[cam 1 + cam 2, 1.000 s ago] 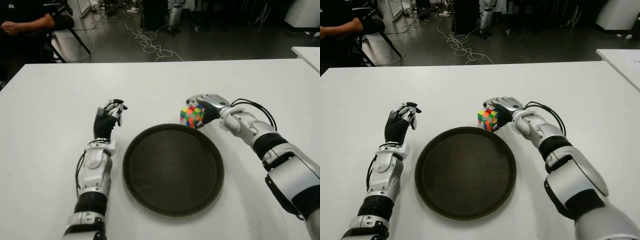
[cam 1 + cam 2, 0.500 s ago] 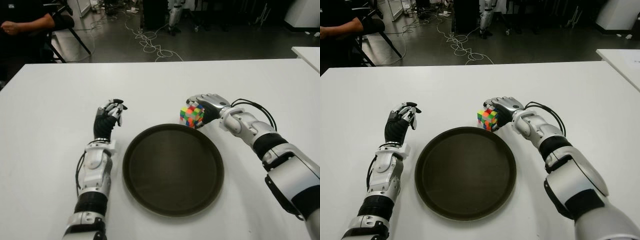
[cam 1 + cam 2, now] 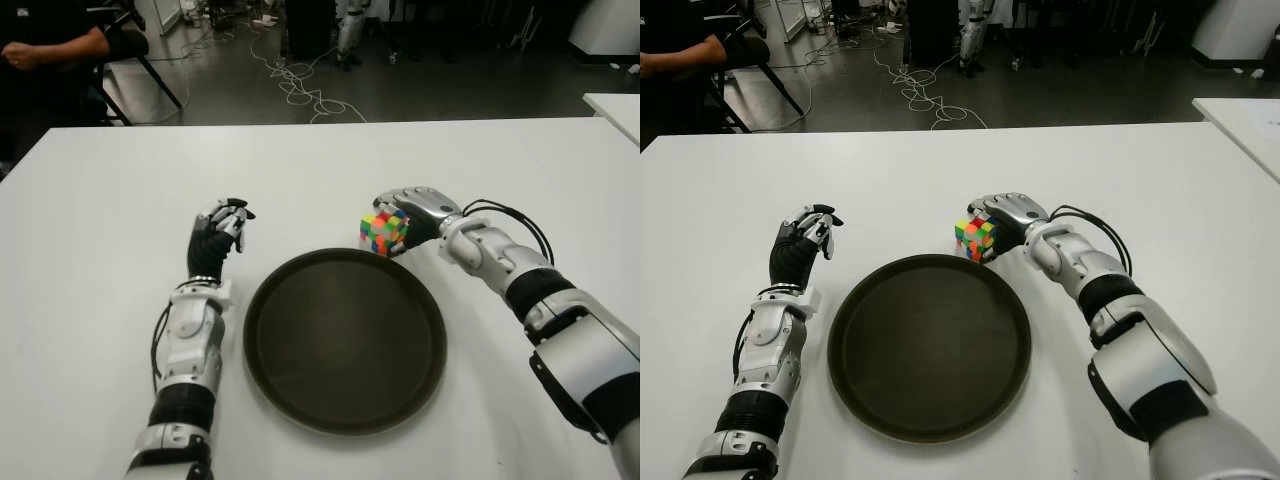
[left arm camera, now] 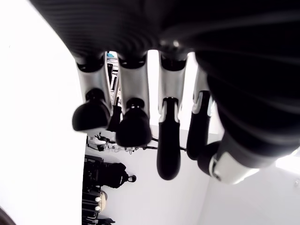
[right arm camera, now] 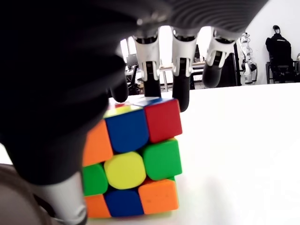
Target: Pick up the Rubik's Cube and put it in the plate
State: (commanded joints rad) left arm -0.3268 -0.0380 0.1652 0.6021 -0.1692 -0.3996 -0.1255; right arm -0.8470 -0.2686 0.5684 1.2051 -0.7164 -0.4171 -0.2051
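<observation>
1. The Rubik's Cube (image 3: 384,231) sits on the white counter (image 3: 100,250), just beyond the far rim of the plate (image 3: 345,340) and outside it.
2. The right robot hand (image 3: 412,212) is wrapped over the cube: fingers curl down its far side, and the palm covers the side nearest the forearm.
3. The right wrist view adds detail the eye views lack: the fingertips (image 5: 180,96) touch the cube's top edge, and the cube's base appears to meet the counter (a thin shadow line is visible beneath it).
4. The eye views alone show the plate whole: dark, round, nothing in it, lying between the two forearms.
5. The left robot hand (image 3: 218,233) shows to the left of the plate, holding nothing.
6. The left wrist view shows its fingers (image 4: 132,126) loosely bent side by side with the room behind them; whether the hand touches the counter cannot be told.
7. Beyond the counter, the eye views show a floor with loose cables (image 3: 300,85) and a seated person (image 3: 45,50) at the far left.
</observation>
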